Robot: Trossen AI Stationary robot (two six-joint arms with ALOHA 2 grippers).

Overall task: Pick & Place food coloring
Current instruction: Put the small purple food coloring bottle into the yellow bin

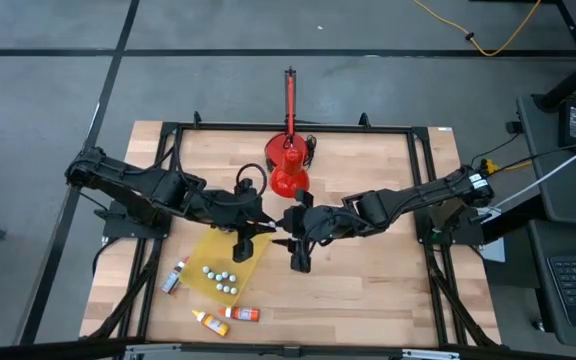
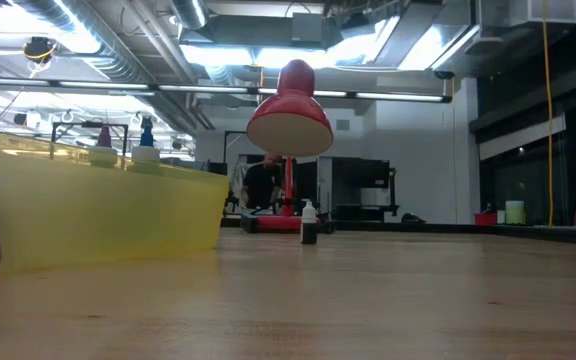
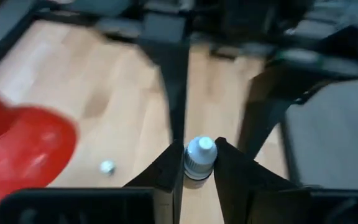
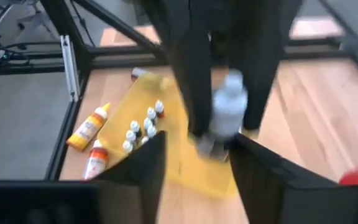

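A yellow tray (image 1: pixel 208 262) lies near the table's near-left part with several small pale-capped bottles (image 1: pixel 221 278) standing in it. Three more food coloring bottles lie on the wood beside it: one dark (image 1: pixel 173 277), one orange-yellow (image 1: pixel 209 322), one red-orange (image 1: pixel 243 314). My left gripper (image 1: pixel 246 242) hangs over the tray's far-right corner, shut on one small bottle (image 3: pixel 199 158). My right gripper (image 1: pixel 299 258) is just right of it, open, its fingers (image 4: pixel 143 167) apart and touching nothing. Another small dark bottle (image 2: pixel 309 224) stands upright near the lamp. My left gripper pinches a small bottle between its two fingers (image 3: pixel 166 171), on the bottle's sides just below the pale cap (image 3: pixel 200 151). The fingers come from the left, slanting down. The bottle (image 4: pixel 227 112) stays upright, cap up, and appears lifted clear above the tray's edge.
A red cone-shaped lamp (image 1: pixel 288 165) with an upright red rod stands at the table's far middle, its shade (image 3: pixel 23 152) close beside my left gripper. Black frame rails (image 1: pixel 168 135) run round the table. Bare wood (image 1: pixel 378 290) lies at the near right.
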